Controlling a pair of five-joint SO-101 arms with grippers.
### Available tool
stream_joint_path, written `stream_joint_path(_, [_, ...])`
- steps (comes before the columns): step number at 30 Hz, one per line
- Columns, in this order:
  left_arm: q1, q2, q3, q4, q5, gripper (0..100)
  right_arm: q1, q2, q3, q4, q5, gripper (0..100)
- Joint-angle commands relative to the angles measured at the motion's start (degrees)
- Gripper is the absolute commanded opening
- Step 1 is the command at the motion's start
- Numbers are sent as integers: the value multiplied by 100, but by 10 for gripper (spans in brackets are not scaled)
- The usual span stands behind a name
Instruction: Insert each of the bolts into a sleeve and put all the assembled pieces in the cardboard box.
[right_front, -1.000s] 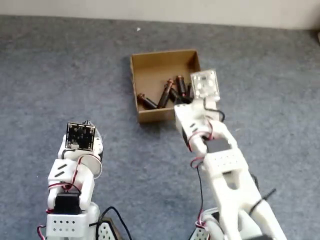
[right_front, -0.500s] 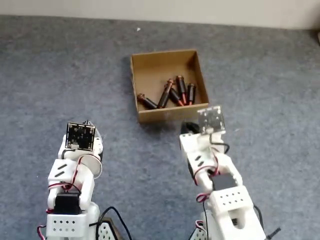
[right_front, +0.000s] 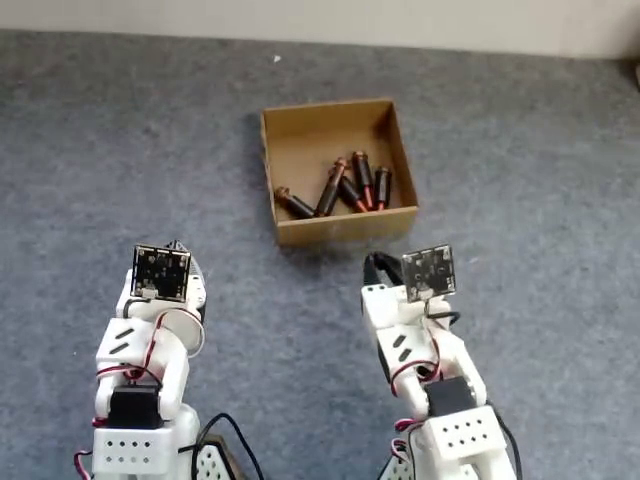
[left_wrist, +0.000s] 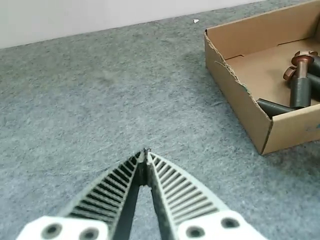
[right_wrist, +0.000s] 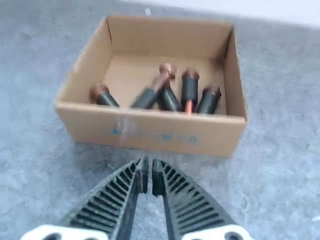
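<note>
We judge the task all but finished: the assembled pieces (right_front: 345, 186) lie inside the cardboard box (right_front: 330, 107), while our left gripper (left_wrist: 145, 158) and right gripper (right_wrist: 148, 169) sit pressed together, empty, over the carpet (right_front: 110, 150).

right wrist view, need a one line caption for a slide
Right pincer shut and empty, just short of the cardboard box that holds the sleeved bolts.
</note>
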Motion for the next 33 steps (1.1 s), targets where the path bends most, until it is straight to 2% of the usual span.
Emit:
stream_joint_path(1, [-4, -31, 110, -141, -62, 7, 163, -497, 725, 426, 0, 9])
stream_joint_path(10, [602, -31, 110, 668, -62, 7, 180, -1121, 725, 2211, 35, 9])
stream_joint_path(19, [567, -31, 110, 2453, -62, 7, 180, -1165, 734, 3758, 35, 9])
stream_joint_path(24, [567, -40, 110, 3376, -62, 7, 180, -1174, 716, 3881, 35, 9])
stream_joint_path(33, [567, -40, 110, 3464, -62, 7, 180, -1174, 716, 3881, 35, 9])
